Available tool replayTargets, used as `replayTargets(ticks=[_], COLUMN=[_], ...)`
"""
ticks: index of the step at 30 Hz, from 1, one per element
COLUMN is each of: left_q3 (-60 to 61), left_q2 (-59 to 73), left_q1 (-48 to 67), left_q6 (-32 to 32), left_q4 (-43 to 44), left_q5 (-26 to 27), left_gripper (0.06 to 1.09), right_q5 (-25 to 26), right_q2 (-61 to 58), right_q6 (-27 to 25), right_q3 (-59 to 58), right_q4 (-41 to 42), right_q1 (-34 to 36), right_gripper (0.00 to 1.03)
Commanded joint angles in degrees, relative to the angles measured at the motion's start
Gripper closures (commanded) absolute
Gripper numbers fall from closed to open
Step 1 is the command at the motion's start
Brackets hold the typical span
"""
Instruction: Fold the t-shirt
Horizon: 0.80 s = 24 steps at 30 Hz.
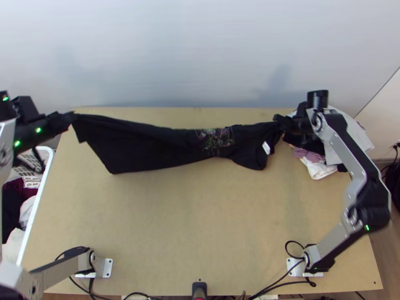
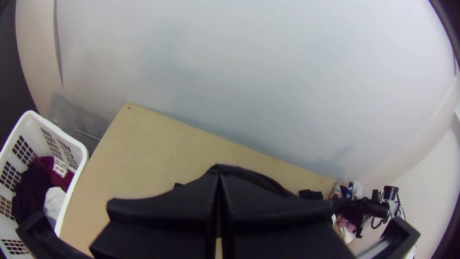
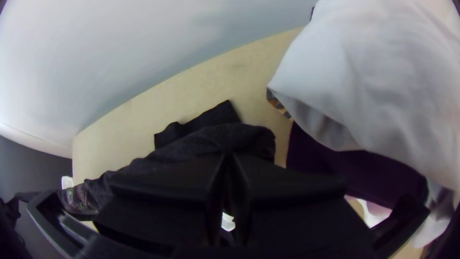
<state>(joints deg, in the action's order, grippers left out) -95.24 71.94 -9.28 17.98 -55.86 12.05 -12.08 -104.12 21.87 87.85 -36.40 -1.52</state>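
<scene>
T-shirt [image 1: 150, 150] looks soft, limp, likely light. Left jaws and right jaws pinched closed on its opposite ends. We'd grip there, lower onto bench [image 1: 200, 215].

Matt black cloth t-shirt [image 1: 150, 145].

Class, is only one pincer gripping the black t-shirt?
No, the left pincer and the right pincer each hold one end of the black t-shirt.

Silver-grey links, black joints, green lights, black cables
</scene>
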Motion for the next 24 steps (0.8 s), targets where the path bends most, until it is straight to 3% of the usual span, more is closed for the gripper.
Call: replayTargets(ticks=[1,4,5,15,24], left_q3=[0.9,2.3,3.0,9.5,10.3], left_q2=[7.7,10.0,10.5,12.5,12.6], left_q1=[-1.9,-1.8,-1.6,1.3,1.8], left_q6=[1.1,1.4,1.6,2.7,2.9], left_q4=[6.7,8.7,9.2,13.0,13.2], left_q5=[-2.2,-2.2,-2.2,-2.6,-3.3], left_gripper=[1.04,1.04,1.04,1.04,1.04], right_q5=[-1.4,-2.7,-3.0,-5.2,-5.2], right_q2=[-11.7,-12.3,-12.1,4.1,8.1], right_q6=[2.7,4.2,4.2,-0.4,-1.9], right_q3=[7.0,5.8,5.6,-7.6,-19.6], right_q4=[0.4,0.2,-0.2,-2.0,-1.9], right_q1=[-0.1,-0.9,-1.2,-7.3,-12.7], right_gripper=[0.62,0.16,0.09,0.08,0.08])
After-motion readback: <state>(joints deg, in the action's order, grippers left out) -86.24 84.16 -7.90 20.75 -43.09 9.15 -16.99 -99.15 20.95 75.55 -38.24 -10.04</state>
